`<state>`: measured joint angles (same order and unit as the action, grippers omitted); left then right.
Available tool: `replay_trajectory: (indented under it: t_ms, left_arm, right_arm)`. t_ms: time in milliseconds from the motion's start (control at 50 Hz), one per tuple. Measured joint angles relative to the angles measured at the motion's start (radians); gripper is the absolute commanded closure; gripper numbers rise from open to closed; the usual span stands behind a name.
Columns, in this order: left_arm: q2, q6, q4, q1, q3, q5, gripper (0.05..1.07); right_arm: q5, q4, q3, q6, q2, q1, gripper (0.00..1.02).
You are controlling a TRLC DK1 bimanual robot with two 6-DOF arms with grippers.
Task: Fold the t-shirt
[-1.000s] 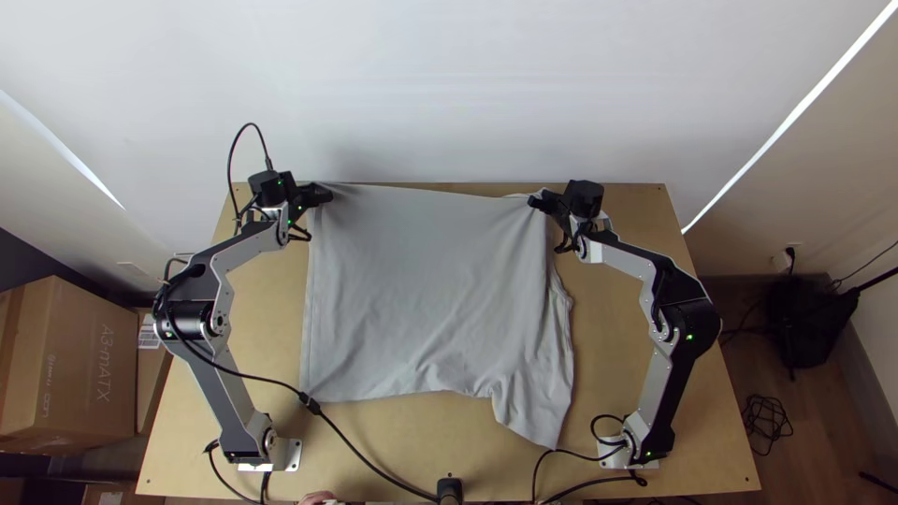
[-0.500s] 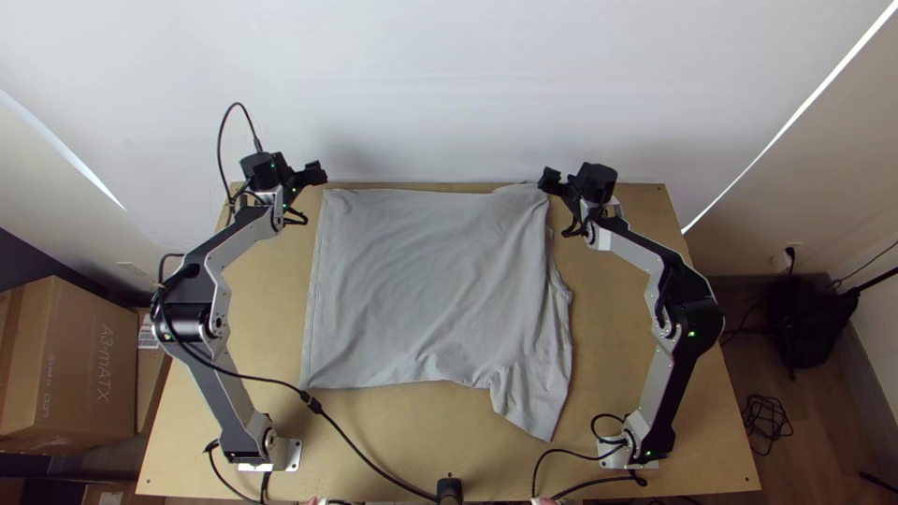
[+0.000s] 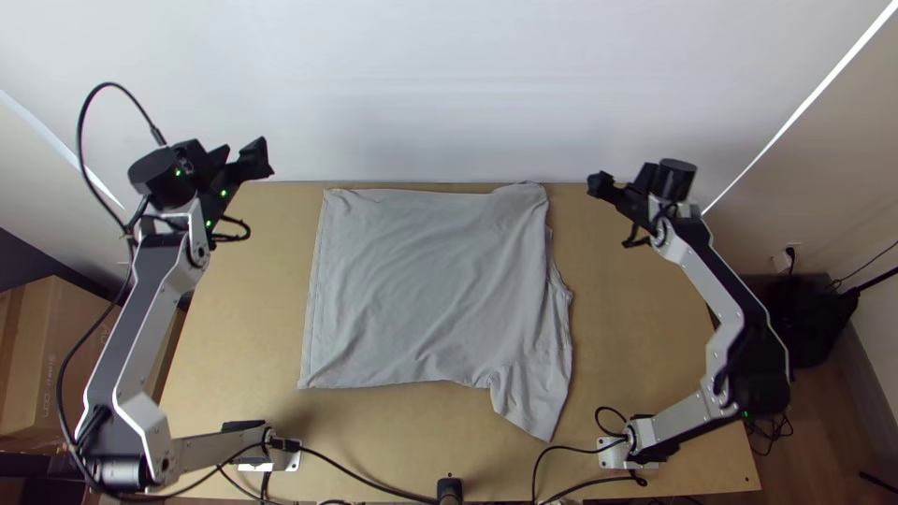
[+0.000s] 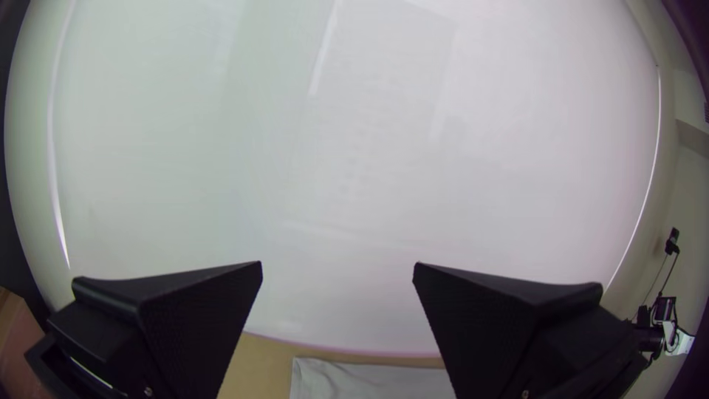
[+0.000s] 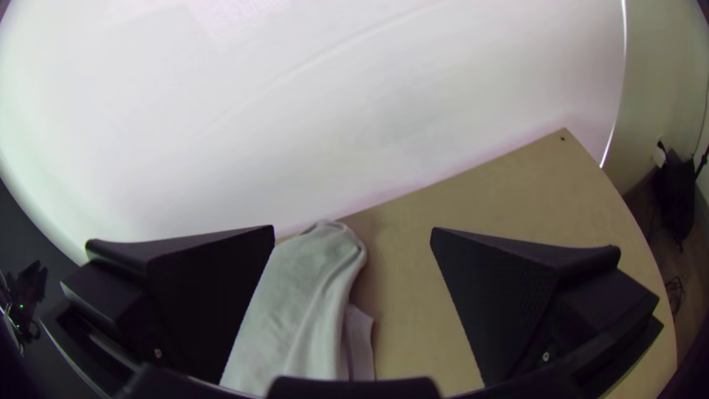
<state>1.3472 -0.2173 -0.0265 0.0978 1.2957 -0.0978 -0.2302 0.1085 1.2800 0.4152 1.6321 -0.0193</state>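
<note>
First fold looks done: t-shirt (image 3: 430,281) seemingly doubled, frame centre. Left gripper (image 4: 337,264), right gripper (image 5: 353,228) spread, empty. Next, likely: tuck sleeve (image 3: 533,397), lower right, inward.

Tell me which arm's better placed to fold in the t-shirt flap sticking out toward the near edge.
Likely right: the flap lies closer to the right arm's base, and the right gripper is open and empty.
</note>
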Motion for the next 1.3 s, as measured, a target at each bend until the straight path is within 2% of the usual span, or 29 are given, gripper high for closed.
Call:
replay_trajectory:
  t_ms: [100,300,440,500,740,880,920,980,1300]
  left_arm:
    - [-0.103,0.0,-0.048,0.0,-0.078,-0.008,0.1]
    - [-0.275,0.0,-0.156,-0.002,-0.169,-0.011,0.1]
    - [-0.357,0.0,-0.194,-0.002,-0.171,-0.011,0.1]
    - [-0.378,0.0,-0.203,-0.002,-0.171,-0.011,0.1]
    - [-0.401,0.0,-0.256,-0.002,-0.171,-0.011,0.1]
    - [-0.414,0.0,-0.274,-0.002,-0.171,-0.011,0.1]
    - [-0.418,0.0,-0.275,-0.002,-0.171,-0.011,0.1]
    - [-0.423,0.0,-0.278,-0.002,-0.171,-0.011,0.1]
    - [-0.435,0.0,-0.29,-0.002,-0.171,-0.011,0.1]
  right_arm:
    - [-0.051,0.111,-0.086,0.0,-0.11,-0.051,0.05]
    - [-0.14,0.488,-0.182,-0.018,-0.303,-0.105,0.05]
    - [-0.164,0.612,-0.232,-0.031,-0.413,-0.13,0.06]
    - [-0.171,0.655,-0.262,-0.038,-0.441,-0.139,0.11]
    - [-0.189,0.801,-0.403,-0.142,-0.457,-0.13,0.16]
    - [-0.19,0.874,-0.457,-0.179,-0.429,-0.067,0.16]
    - [-0.19,0.877,-0.472,-0.184,-0.419,-0.049,0.18]
    - [-0.189,0.879,-0.491,-0.186,-0.409,-0.023,0.28]
    - [-0.189,0.87,-0.543,-0.188,-0.335,0.071,0.29]
